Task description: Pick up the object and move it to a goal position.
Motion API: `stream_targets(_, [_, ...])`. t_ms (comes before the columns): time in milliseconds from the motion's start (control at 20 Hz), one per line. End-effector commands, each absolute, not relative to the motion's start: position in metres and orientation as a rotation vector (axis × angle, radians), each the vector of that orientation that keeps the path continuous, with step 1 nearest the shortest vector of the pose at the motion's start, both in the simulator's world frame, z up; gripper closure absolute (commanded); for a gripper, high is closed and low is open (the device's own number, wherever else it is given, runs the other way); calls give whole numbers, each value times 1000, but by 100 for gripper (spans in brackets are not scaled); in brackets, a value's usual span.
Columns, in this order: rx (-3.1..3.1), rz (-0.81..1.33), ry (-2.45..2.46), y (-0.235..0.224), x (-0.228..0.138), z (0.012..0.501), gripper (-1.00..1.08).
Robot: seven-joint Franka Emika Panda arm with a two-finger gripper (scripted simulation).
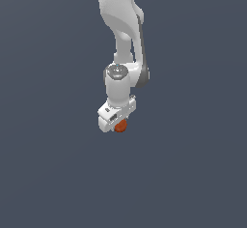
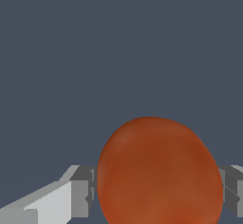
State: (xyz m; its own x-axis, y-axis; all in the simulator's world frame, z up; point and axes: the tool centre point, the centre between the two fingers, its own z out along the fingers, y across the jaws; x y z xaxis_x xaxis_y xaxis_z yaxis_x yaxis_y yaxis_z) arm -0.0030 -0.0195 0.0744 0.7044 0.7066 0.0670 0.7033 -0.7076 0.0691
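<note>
Ball [image 2: 159, 173] pinched between the 2 fingers of the gripper [image 1: 119, 125], at 6 o'clock under the wrist. Risk: round, smooth surface may roll out of the clamp if the arm swings abruptly.

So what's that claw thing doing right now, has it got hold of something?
Gripper: closed on the orange-red ball, one finger pressed against each side.
</note>
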Motion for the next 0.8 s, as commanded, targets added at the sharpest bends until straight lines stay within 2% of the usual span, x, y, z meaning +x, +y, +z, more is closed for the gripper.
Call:
stream_targets(0, [2836,224,1173,-30,14,94,108])
stream_targets(400, [2687,590,1116,-75,74,191,108])
stream_targets(750, [2546,852,1060,-109,100,275,108])
